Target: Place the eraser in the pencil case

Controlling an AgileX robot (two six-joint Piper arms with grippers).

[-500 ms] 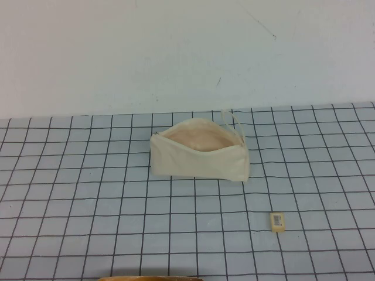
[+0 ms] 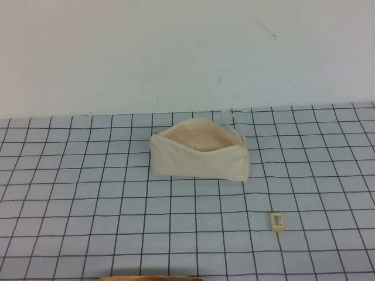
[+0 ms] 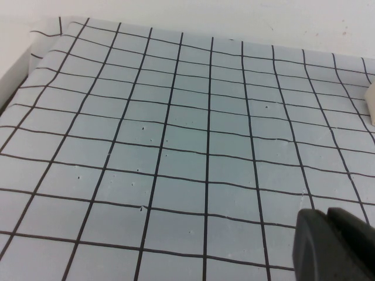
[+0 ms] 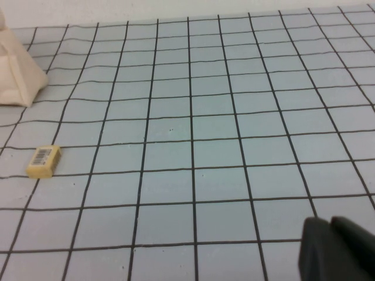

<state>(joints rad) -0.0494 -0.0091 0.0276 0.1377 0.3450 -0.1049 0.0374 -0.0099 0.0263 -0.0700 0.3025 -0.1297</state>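
High view gives us the bench (image 2: 70, 193), a pale blue sheet ruled with a black grid that runs up to a white wall at its far edge. The pencil case (image 2: 199, 155) lies near the middle of the bench, closer to the far edge than to the near one, with its mouth gaping upward so that we see the peach lining; its thin pull loop (image 2: 234, 123) sticks up at the right end. The eraser (image 2: 278, 220) lies flat on the grid, label up, well apart from the pencil case, nearer to us and toward the right edge.

Neither arm enters the high view. In the left wrist view we find only a dark piece of the left gripper (image 3: 331, 246) low over bare grid toward the left side of the bench, and we cannot tell whether it is open or closed. The right wrist view likewise shows a dark piece of the right gripper (image 4: 337, 249) above the grid on the right side, its state also unclear to us, with the eraser (image 4: 44, 161) and a corner of the pencil case (image 4: 20, 73) beyond it.
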